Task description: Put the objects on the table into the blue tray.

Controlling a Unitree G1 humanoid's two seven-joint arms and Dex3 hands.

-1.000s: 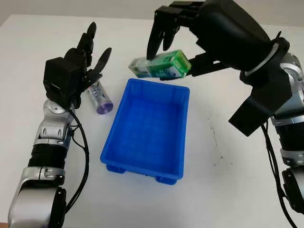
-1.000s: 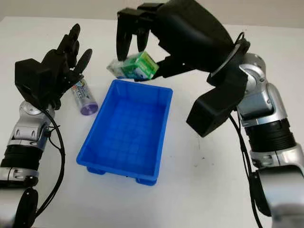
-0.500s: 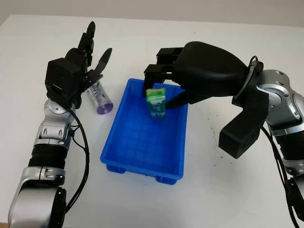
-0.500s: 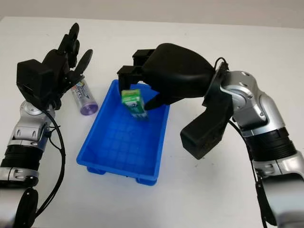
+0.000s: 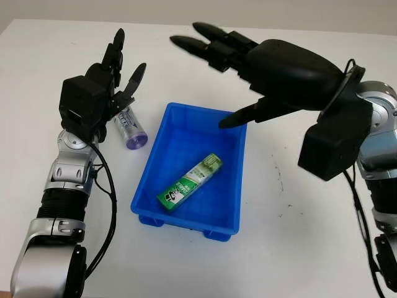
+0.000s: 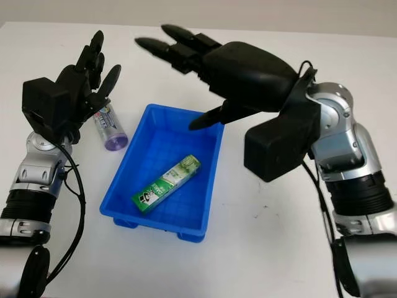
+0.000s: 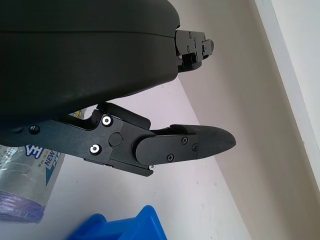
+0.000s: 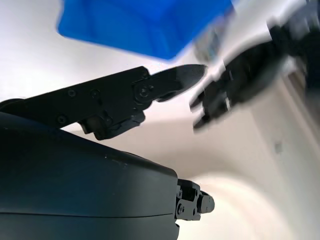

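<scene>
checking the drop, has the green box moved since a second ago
Yes. The green box was in the right hand above the blue tray's far rim; it now lies on the tray floor, and that hand is open above.

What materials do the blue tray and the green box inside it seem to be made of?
Blue tray: apparently moulded plastic, with a slight sheen and a gridded floor. Green box: likely printed cardboard, with flat faces and sharp edges, though a plastic wrap cannot be excluded.

Bare tabletop (image 5: pixel 298 205) is left right of the blue tray (image 5: pixel 231 186), whose far end is overhung by the open right hand (image 5: pixel 248 59), while the purple-capped bottle (image 5: pixel 129 127) is crowded by the open left hand (image 5: pixel 102 93).
</scene>
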